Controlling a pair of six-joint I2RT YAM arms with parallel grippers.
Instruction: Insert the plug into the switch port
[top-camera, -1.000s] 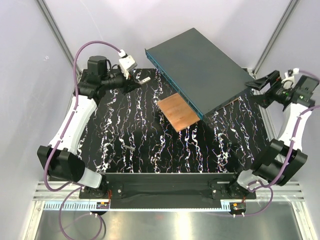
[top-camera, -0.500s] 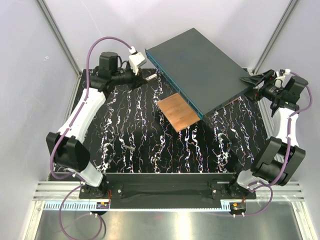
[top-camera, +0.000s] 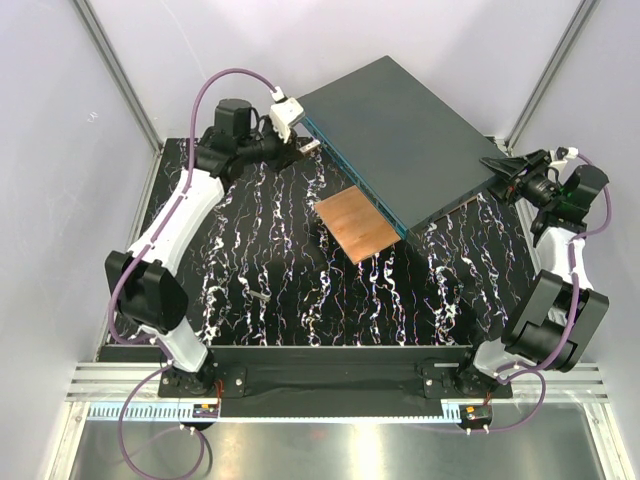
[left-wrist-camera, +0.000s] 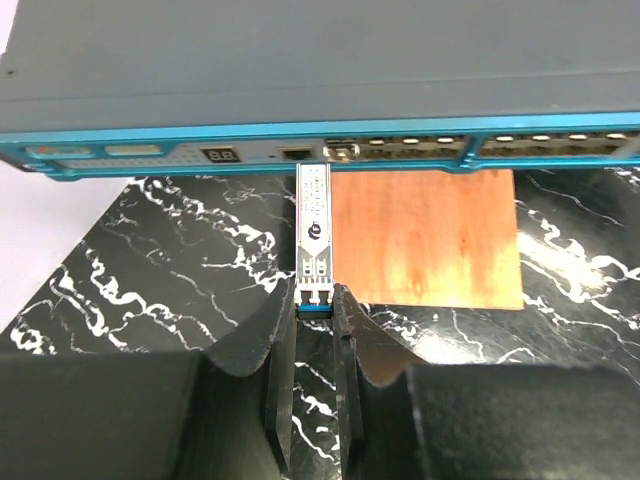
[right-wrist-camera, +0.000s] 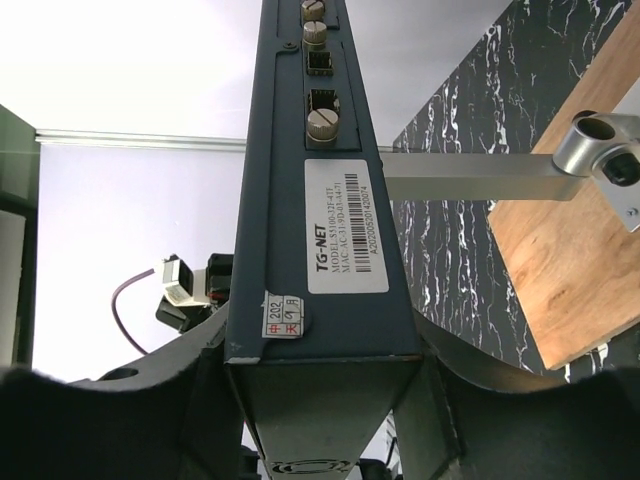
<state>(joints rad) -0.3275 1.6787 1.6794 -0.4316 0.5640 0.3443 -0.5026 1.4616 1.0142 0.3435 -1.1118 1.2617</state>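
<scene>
One black, white-veined table mat (top-camera: 250, 250) fills most of what we see from above. Over its far right part sits the large flat dark-grey box (top-camera: 400, 120), set at an angle, its teal-blue face (top-camera: 345, 170) turned toward the left arm. A copper-brown plate (top-camera: 355, 225) lies on the mat beside the near end of that face, one edge tucked under the box.

At the box's right corner we find the right gripper (top-camera: 503, 172). Its wrist view shows its two fingers (right-wrist-camera: 170, 390) pressed against the opposite broad sides of the box's narrow end, clamping it. The left gripper (top-camera: 300, 148) hovers at the far end of the teal face.

In the left wrist view its fingertips (left-wrist-camera: 282, 330) pinch the blue rear end of the plug (left-wrist-camera: 314, 225), a slim silver module pointing straight at the face. The plug's tip reaches the face's lower edge, between a small dark socket and the metal-rimmed switch port (left-wrist-camera: 340, 152). We cannot tell whether it touches, and it sits in no socket yet.
</scene>
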